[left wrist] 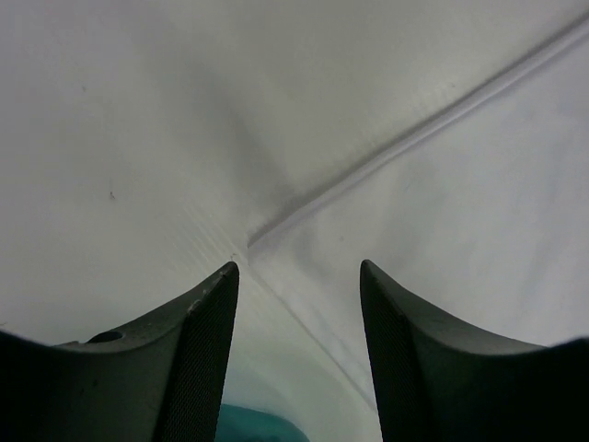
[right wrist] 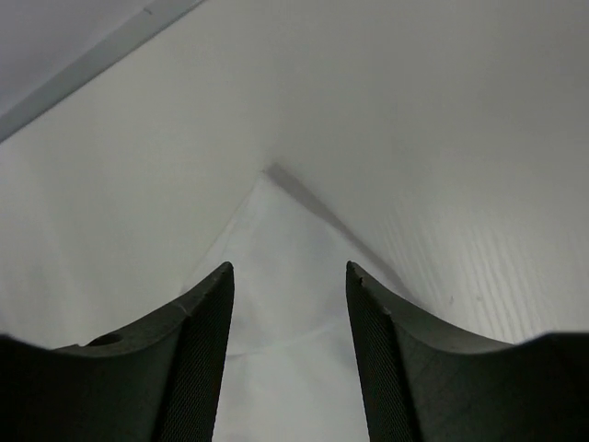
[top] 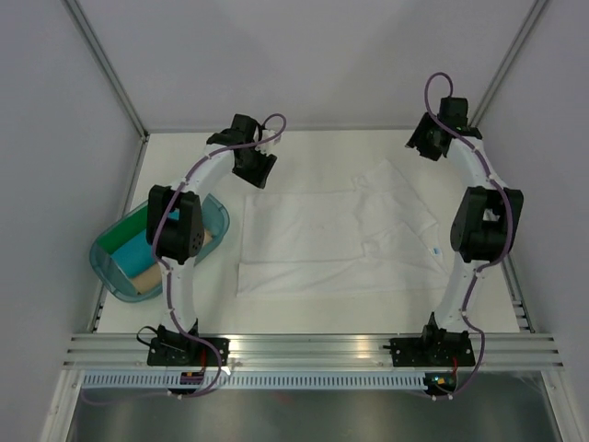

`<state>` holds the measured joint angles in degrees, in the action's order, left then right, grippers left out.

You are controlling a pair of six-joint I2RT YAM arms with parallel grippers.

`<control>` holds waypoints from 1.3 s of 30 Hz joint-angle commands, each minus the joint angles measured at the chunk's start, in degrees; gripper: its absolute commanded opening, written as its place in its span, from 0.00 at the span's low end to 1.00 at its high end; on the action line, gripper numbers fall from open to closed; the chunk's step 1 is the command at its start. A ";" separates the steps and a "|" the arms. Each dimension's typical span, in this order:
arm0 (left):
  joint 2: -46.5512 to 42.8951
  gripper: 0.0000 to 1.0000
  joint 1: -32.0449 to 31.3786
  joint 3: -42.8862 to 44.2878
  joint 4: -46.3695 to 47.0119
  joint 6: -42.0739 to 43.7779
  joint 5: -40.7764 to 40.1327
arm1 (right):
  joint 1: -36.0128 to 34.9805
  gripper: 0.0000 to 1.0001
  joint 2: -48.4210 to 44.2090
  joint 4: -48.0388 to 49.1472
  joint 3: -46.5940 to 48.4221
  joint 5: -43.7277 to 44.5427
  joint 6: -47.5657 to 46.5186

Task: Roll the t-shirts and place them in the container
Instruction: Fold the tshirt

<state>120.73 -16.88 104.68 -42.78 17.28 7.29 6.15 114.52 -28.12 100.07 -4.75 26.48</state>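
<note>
Carrying everything, tabletop (top: 313,152): white, walled on the far, left and right sides, with both arm bases bolted along the near edge.
White t-shirt (top: 331,239): spread flat across the middle of the tabletop and reaching toward the right edge. Its hem faces left and its collar faces right. One sleeve (top: 385,173) pokes out toward the far edge. No turn of a roll is started in it.
Teal plastic tub (top: 219,210): sits near the left edge, partly under the left arm.
Rolls in the tub: a green roll (top: 118,241), a light blue roll (top: 143,254) and a tan roll (top: 145,279) lie side by side. The arm hides part of the tub, so I cannot give a full count.
Left gripper (top: 258,173): raised over the far-left corner of the shirt, with that corner in its own view between the fingers. Jaws are spread and hold nothing.
Right gripper (top: 421,145): raised near the far-right corner of the tabletop, looking down at the sleeve tip. Jaws are spread and hold nothing.
Neck label (top: 433,249): a small blue mark at the collar, near the right edge.
Progress: the tees in the tub look finished. The white one appears laid out ready, so gripping an end, rolling it and stowing it in the tub remain.
</note>
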 commanded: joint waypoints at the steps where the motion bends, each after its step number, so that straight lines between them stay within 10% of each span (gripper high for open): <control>1: 3.19 0.61 1.33 4.30 -1.86 -4.01 -1.66 | -1.84 0.58 10.44 -4.92 10.80 -0.17 -5.64; 13: 10.93 0.58 3.00 6.15 -2.22 -3.30 4.22 | -5.89 0.59 27.16 -4.24 18.50 2.03 -9.25; 18: 11.81 0.55 3.26 5.44 -2.13 -3.30 3.08 | -5.89 0.42 26.37 -2.65 15.77 0.27 -9.08; 25: 10.41 0.28 3.35 2.56 -2.39 -2.60 5.01 | -5.89 0.01 22.07 0.43 11.38 -0.69 -7.14; 30: 4.62 0.03 3.35 -2.02 -3.53 -1.55 9.93 | -5.89 0.00 15.49 3.58 6.29 -1.83 -7.06; 39: -4.96 0.02 3.26 -8.08 -2.22 4.34 14.33 | -5.89 0.00 -2.44 11.24 -9.96 -0.35 -4.77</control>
<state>122.89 -13.74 98.41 -46.04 17.58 17.80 0.49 121.78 -22.79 94.11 -5.58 20.38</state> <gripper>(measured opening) 0.033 0.004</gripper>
